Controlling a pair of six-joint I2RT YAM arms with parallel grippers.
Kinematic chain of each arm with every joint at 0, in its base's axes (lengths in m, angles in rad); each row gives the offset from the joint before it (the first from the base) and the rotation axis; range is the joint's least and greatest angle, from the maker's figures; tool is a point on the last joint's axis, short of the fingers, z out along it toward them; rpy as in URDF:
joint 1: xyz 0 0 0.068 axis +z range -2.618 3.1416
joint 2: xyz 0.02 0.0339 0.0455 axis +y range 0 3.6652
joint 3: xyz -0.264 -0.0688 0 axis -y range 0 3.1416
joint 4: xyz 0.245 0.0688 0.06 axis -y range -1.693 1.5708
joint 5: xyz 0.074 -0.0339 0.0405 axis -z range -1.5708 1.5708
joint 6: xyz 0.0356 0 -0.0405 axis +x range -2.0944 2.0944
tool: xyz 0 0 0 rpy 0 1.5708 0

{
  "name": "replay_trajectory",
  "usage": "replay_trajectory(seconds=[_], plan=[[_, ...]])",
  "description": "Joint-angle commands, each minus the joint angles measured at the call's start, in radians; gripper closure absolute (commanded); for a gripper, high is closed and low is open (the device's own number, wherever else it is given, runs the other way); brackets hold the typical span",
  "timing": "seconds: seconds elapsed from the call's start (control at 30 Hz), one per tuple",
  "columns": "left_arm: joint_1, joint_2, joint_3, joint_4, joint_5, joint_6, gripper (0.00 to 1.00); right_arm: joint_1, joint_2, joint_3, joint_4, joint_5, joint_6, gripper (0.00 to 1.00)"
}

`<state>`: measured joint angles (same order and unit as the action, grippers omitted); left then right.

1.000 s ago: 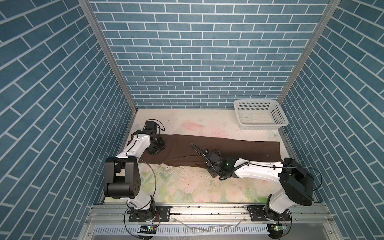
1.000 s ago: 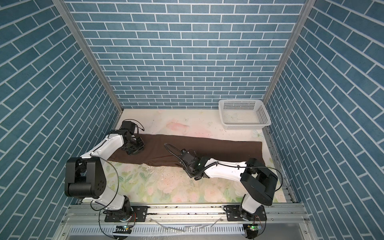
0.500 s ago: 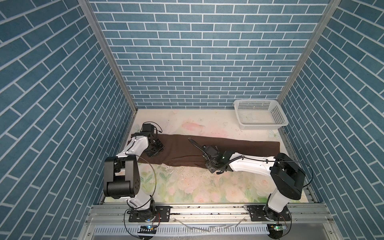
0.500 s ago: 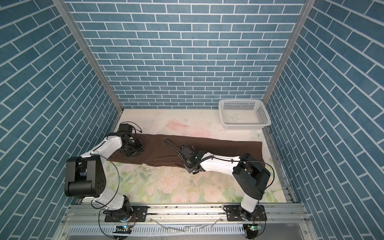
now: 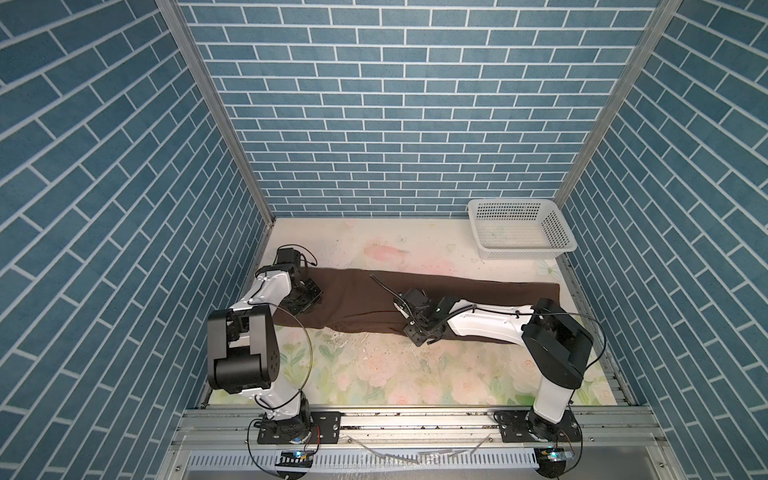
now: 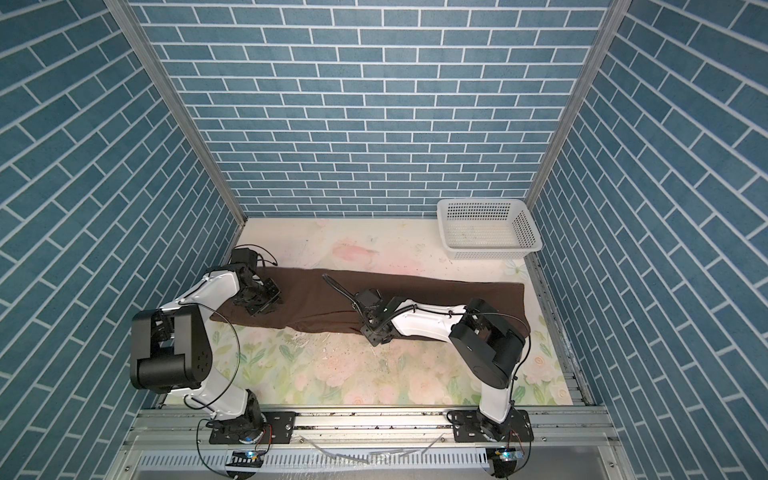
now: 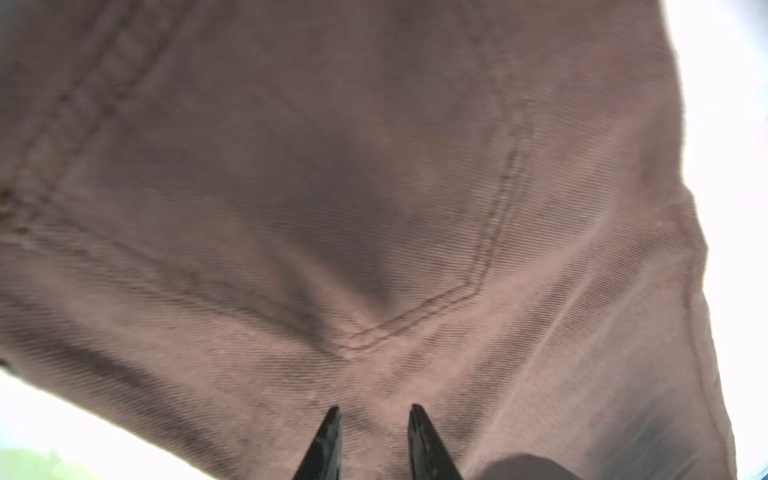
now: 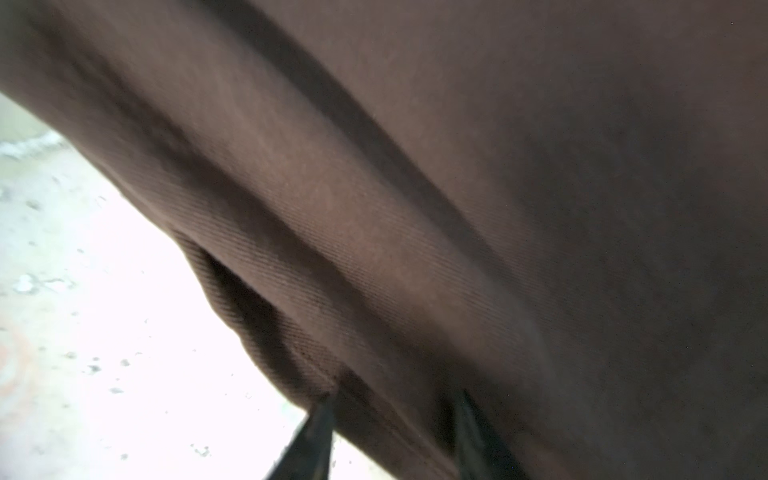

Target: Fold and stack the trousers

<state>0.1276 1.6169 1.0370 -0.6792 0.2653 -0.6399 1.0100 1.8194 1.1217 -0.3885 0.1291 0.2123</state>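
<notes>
The dark brown trousers [image 5: 478,286] [image 6: 436,291] lie flat in a long strip across the table, waist end at the left. My left gripper [image 5: 309,297] [image 6: 266,301] rests on that waist end. In the left wrist view its tips [image 7: 375,409] stand narrowly apart, over the fabric [image 7: 374,208] near a pocket seam, and creases run toward them. My right gripper [image 5: 419,332] [image 6: 376,332] is at the strip's near edge, about mid-length. In the right wrist view its fingers [image 8: 395,397] straddle that edge, still apart but closing on a fold of the cloth [image 8: 457,208].
A white perforated basket [image 5: 528,251] [image 6: 490,249] stands at the back right corner. The floral table mat [image 5: 395,374] stretches from the trousers to the front rail. Blue brick walls close in the left, right and back sides.
The right arm swung left and its gripper shifted slightly along the trousers' near edge, with its jaws widening briefly and narrowing again. The left gripper barely moved.
</notes>
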Motion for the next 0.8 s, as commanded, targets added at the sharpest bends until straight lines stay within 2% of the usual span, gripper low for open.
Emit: replay_trajectory(seconds=[0.0,0.13,0.23,0.3,0.47,0.5,0.57,0.77], plan=[[0.012,-0.037,-0.02,-0.012,0.011,0.012,0.7,-0.024,-0.005,0.029,0.006,-0.004,0.01,0.63],[0.015,-0.055,-0.019,-0.019,0.01,0.014,0.7,-0.05,-0.015,0.015,0.02,0.0,0.023,0.64],[0.018,-0.075,-0.031,-0.023,0.007,0.011,0.7,-0.05,-0.013,0.007,0.038,0.002,0.016,0.57],[0.018,-0.09,-0.045,-0.02,0.005,0.008,0.69,-0.052,-0.005,0.006,0.047,-0.007,0.014,0.58],[0.032,-0.095,-0.06,-0.019,0.015,0.01,0.69,-0.055,0.002,-0.002,0.063,-0.058,0.024,0.75],[0.037,-0.094,-0.058,-0.019,0.02,0.01,0.69,-0.055,-0.005,-0.008,0.065,-0.064,0.026,0.8],[0.044,-0.094,-0.056,-0.015,0.027,0.01,0.69,-0.056,-0.025,-0.012,0.049,-0.059,0.028,1.0],[0.049,-0.092,-0.049,-0.017,0.03,0.013,0.69,-0.054,-0.106,-0.034,-0.015,-0.052,0.024,1.0]])
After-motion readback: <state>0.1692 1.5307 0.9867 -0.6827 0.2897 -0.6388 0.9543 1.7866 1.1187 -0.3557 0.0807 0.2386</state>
